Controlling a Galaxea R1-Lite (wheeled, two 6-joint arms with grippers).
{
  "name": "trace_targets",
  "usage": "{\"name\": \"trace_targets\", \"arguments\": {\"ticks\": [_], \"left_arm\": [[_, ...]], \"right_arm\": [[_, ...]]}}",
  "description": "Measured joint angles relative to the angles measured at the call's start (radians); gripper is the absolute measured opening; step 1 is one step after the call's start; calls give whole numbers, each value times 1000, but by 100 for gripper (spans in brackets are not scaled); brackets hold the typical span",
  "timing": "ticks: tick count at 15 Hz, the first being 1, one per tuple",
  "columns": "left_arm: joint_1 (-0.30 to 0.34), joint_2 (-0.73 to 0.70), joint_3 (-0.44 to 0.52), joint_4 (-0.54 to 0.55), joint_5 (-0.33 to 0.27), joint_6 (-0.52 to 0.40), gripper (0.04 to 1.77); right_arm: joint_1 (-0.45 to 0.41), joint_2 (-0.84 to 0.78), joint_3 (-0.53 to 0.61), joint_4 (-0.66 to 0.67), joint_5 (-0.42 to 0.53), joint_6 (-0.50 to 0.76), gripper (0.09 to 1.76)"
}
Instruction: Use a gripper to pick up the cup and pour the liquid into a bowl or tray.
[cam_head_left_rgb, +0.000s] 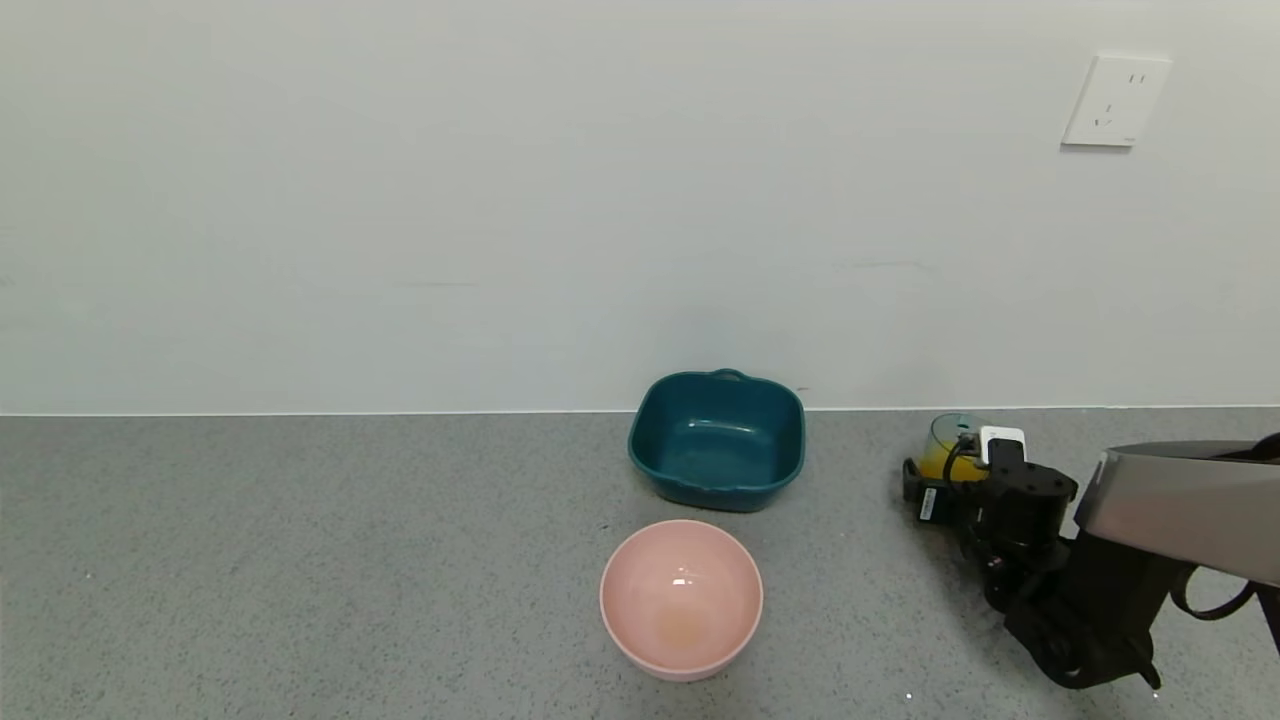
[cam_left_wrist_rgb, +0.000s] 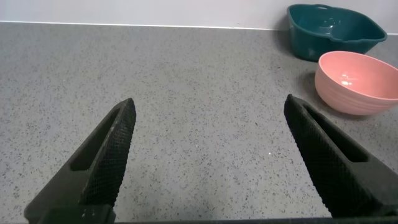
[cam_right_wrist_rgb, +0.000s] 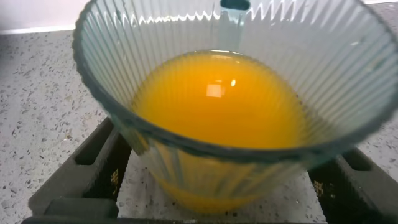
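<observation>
Right wrist view shows the cup (cam_right_wrist_rgb: 230, 99) sitting between the jaws of the right gripper (cam_right_wrist_rgb: 224, 186), ribbed wall bracketed by one black finger (cam_right_wrist_rgb: 93, 168) on each side, orange liquid (cam_right_wrist_rgb: 217, 99) filling roughly the lower half. Hard to tell whether the pads already press the wall or merely flank it; no lift visible, base apparently on the speckled tabletop (cam_right_wrist_rgb: 37, 93). Head view places the cup (cam_head_left_rgb: 950, 450) at about 3 o'clock from the teal bowl (cam_head_left_rgb: 717, 438), well apart from it, near the back wall, with the right gripper (cam_head_left_rgb: 945, 480) reaching in from 5 o'clock. Pink bowl (cam_head_left_rgb: 681, 598) stands at 6 o'clock of the teal one, just beside it. Best handling here, judged from this: close squarely across the widest line of the cup, low enough to avoid squeezing the thin rim, firm but not crushing the translucent wall; check for slip before raising. Then lift straight up, keep upright during travel toward 9 o'clock, stop with the lip above the teal bowl's middle, tilt slowly. Risk: ribbed taper may slide upward out of the jaws; liquid may slosh under a quick swing. Left gripper (cam_left_wrist_rgb: 208, 149) idle, jaws wide apart over bare tabletop, both bowls off at its 2 o'clock.
</observation>
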Motion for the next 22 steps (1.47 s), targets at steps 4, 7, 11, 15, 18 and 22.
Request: {"name": "trace_targets", "arguments": {"ticks": [4,7,11,15,18,22], "left_arm": [[0,0,0,0,0,0,172],[0,0,0,0,0,0,172],[0,0,0,0,0,0,172],[0,0,0,0,0,0,172],[0,0,0,0,0,0,172],[0,0,0,0,0,0,172]], "right_arm": [[-9,3,-28,32,11,0,171],[-11,3,-41,36,13,0,171],[-14,11,-69,50,13,0,171],[-14,17,-79,51,12,0,155],[-13,17,-79,51,12,0,138],[-13,17,-78,51,12,0,138]]}}
